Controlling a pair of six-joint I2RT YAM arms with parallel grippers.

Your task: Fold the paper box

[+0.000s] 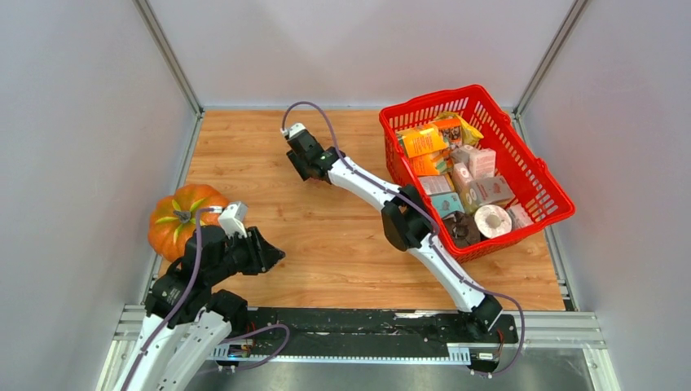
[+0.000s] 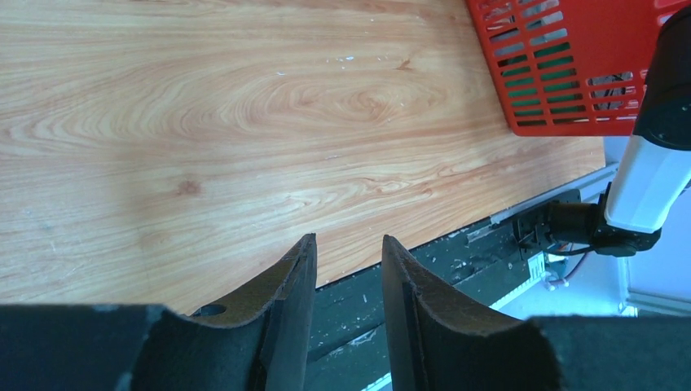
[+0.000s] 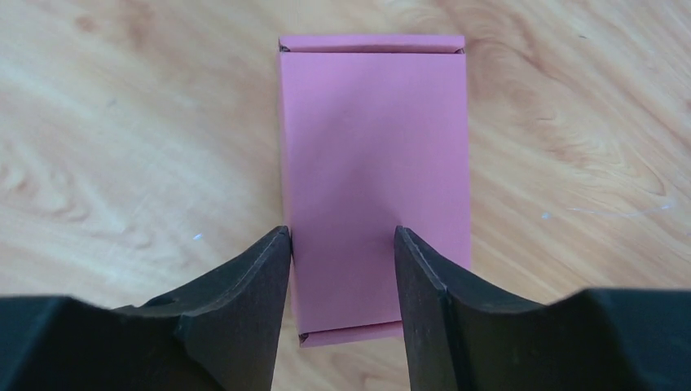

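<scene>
Spanning the bottom of the top view, one black rail [image 1: 367, 326]; beyond, wood table [image 1: 326, 244], grey walls [image 1: 81, 122] on three sides; left gripper [image 2: 349, 240], right gripper [image 3: 342, 232], both parted, empty; one pumpkin [image 1: 175, 216] left; one red basket [image 1: 521, 232] upper right; one paper box [image 3: 375, 163], flat plain pink rectangle, centre of right wrist view, below those fingers.

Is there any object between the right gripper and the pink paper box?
Nothing visible does. In the right wrist view the paper box lies flat on the table, straight ahead of the right gripper. The jaws stand apart and empty, and no other object shows between them and the box.
</scene>
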